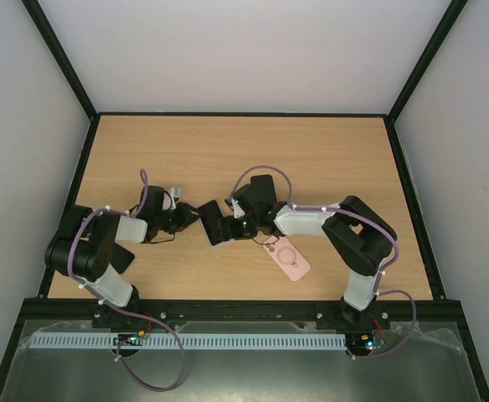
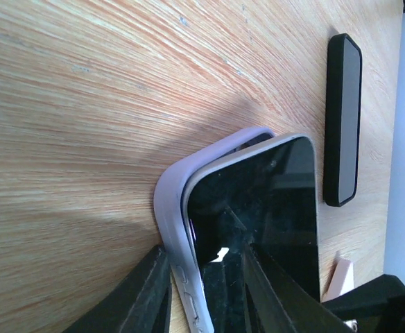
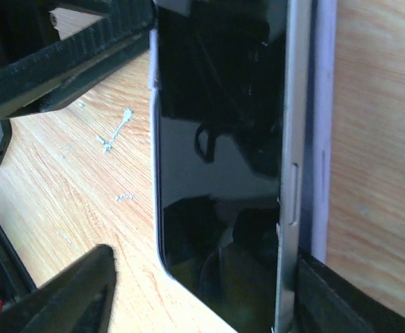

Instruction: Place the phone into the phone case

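Left fingers [image 2: 143, 298] clamp the phone case [image 2: 168, 201] with the phone [image 2: 258, 201] half-seated in it, toward the middle of the surface, bracing both while the right fingers [image 3: 71, 291] stand apart around the phone, seemingly to press it home.

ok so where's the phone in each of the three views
Top external: phone at the centre of the picture.
Left wrist: lower right, screen facing the camera.
Right wrist: centre, running top to bottom.
Shared landmark: the lilac case hugging its edge.
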{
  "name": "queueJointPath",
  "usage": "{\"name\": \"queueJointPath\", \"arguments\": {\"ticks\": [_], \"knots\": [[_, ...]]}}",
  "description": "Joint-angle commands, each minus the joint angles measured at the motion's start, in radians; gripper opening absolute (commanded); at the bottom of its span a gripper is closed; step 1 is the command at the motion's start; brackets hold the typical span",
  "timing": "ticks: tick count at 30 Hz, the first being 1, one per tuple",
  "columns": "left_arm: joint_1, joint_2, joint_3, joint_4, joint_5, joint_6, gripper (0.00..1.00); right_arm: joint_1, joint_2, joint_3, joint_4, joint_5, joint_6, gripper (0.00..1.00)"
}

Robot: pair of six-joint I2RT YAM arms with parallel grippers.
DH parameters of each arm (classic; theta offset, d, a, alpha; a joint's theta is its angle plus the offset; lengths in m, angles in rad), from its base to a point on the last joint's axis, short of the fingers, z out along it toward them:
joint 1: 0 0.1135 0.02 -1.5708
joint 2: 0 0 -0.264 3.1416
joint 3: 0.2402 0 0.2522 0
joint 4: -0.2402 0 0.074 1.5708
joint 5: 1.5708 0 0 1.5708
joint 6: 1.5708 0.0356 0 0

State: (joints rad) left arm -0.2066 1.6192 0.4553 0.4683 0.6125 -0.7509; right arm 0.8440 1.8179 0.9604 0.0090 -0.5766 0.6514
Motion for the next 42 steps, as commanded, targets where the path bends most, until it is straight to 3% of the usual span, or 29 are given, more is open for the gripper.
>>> {"name": "queueJointPath", "arguments": {"ticks": [1, 6, 12, 25, 31, 42], "knots": [[0.004, -0.009, -0.003, -0.033, -0.03, 0.007, 0.32, -0.019, -0.026, 0.014, -0.037, 0.075, -0.013, 0.69], [0.006, -0.01, -0.009, -0.043, -0.036, 0.006, 0.37, -0.049, 0.017, 0.02, 0.035, 0.044, 0.017, 0.78], [0.006, 0.014, -0.026, -0.026, -0.027, -0.006, 0.37, -0.066, 0.088, 0.042, 0.095, 0.008, 0.026, 0.81], [0.006, 0.03, -0.02, -0.005, -0.007, -0.002, 0.33, -0.102, 0.046, 0.061, 0.037, 0.05, -0.012, 0.82], [0.005, 0.022, -0.02, -0.013, -0.009, 0.002, 0.34, -0.106, 0.036, 0.065, 0.052, 0.024, -0.009, 0.93], [0.004, 0.028, 0.001, 0.02, 0.01, 0.022, 0.34, -0.106, 0.003, 0.106, -0.017, 0.108, -0.056, 0.9]]}}
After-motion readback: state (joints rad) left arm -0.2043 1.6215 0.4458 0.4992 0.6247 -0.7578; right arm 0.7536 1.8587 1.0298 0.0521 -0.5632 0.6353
